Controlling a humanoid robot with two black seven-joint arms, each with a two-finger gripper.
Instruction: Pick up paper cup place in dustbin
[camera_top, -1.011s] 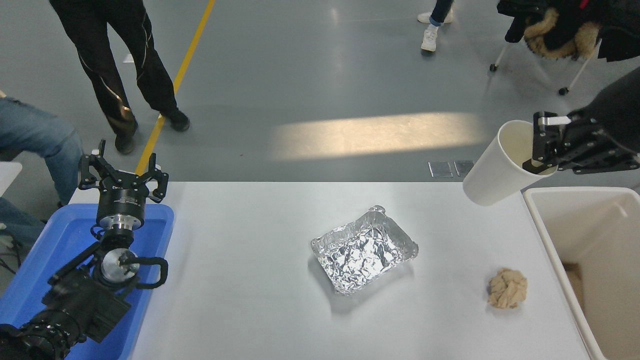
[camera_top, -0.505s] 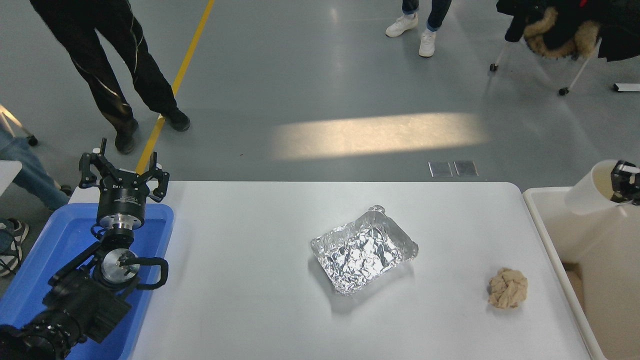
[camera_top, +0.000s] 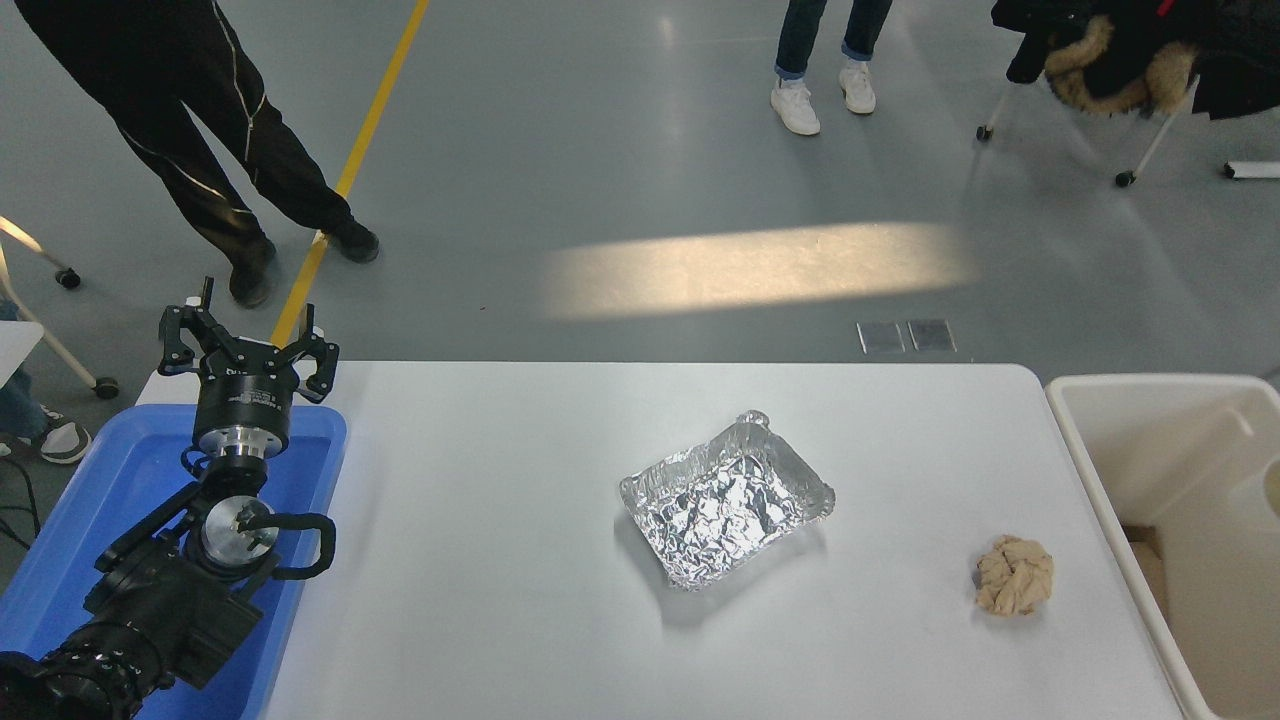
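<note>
A lab or industrial test hall. A white table (camera_top: 560, 600) stands on a smooth grey painted floor (camera_top: 600, 150) marked with a yellow line (camera_top: 350, 170). A black robot arm (camera_top: 180, 560) is parked over a blue tray (camera_top: 90, 500). People (camera_top: 200, 130) stand about, and a wheeled chair (camera_top: 1100, 80) holds a dark coat.

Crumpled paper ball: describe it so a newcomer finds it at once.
Start at the white table and go to its near right corner, beside the cream dustbin. The paper ball lies alone there, right of the foil tray. It is the only tan, wrinkled lump; the tray is silver and open.
</note>
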